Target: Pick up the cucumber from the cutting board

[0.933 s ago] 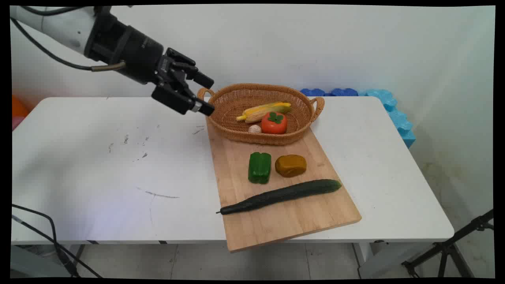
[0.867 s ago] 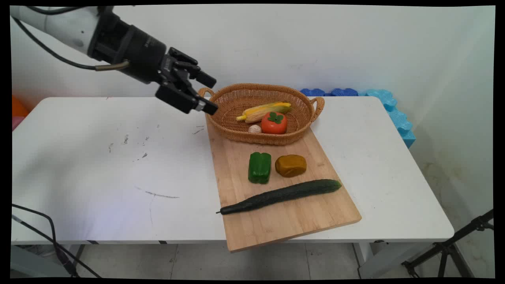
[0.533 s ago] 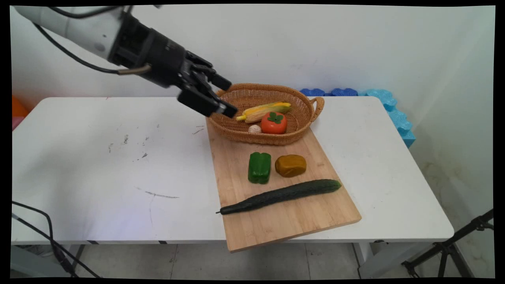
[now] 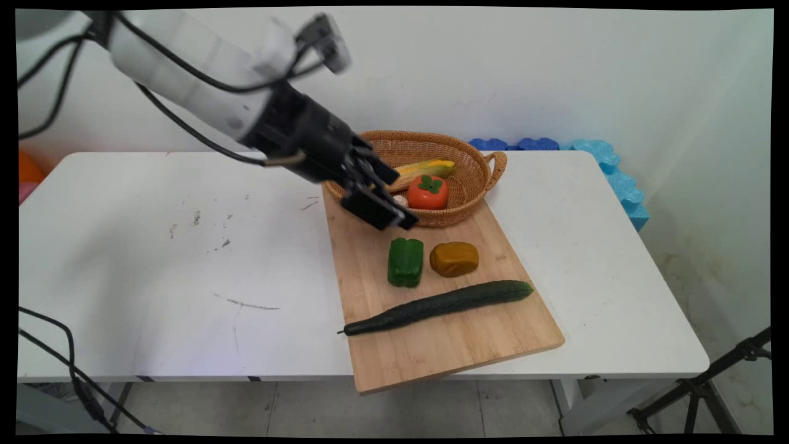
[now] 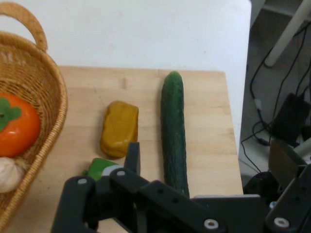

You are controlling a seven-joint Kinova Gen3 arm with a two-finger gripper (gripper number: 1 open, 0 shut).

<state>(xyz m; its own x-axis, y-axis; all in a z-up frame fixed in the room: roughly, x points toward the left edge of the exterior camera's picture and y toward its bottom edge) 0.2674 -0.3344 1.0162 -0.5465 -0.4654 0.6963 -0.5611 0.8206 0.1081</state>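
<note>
Now gripper (image 4: 394, 203) above green pepper (image 4: 405, 261); cucumber (image 4: 437, 306) lies diagonally.

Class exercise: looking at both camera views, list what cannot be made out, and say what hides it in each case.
- Small pale garlic bulb in the woven wicker basket: the main view's black gripper covers most of it; the hand view's left edge cuts it.
- Yellow corn cob: its left end is behind the gripper.
- Green bell pepper: in the hand view, mostly behind the linkage.
</note>
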